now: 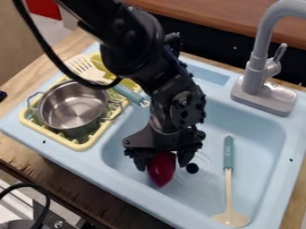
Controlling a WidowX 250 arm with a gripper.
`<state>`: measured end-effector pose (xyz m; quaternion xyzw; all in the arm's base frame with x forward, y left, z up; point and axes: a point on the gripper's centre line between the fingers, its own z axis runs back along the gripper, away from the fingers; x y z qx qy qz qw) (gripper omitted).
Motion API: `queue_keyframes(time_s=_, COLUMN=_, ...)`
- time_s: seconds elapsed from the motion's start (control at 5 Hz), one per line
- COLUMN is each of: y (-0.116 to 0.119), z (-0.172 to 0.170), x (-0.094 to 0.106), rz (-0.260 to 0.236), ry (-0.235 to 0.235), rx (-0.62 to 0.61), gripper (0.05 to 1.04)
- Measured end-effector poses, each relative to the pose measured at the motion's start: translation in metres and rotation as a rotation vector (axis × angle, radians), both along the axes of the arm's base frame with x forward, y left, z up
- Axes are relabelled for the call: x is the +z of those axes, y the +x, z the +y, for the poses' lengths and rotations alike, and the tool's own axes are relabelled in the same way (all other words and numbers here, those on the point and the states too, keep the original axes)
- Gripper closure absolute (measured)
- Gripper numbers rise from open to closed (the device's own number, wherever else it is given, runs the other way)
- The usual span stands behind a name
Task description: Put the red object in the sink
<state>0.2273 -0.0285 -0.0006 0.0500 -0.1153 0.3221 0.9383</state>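
Because the red object (161, 169) appears smooth, probably light and firm but possibly slippery, grip it by its broad upper sides, where the jaws, parted by its width, hold it tapered end down over the sink (258, 129), near the drain (192, 168).
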Motion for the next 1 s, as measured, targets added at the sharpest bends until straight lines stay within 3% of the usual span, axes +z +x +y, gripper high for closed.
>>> queue_keyframes(time_s=0.4, y=0.002, z=0.002, x=0.006, rz=0.025, ry=-0.018, rx=0.017, gripper=0.093)
queue_keyframes(time_s=1.0, y=0.007, z=0.001, x=0.051, rz=-0.035, ry=-0.061, rx=0.051, gripper=0.093)
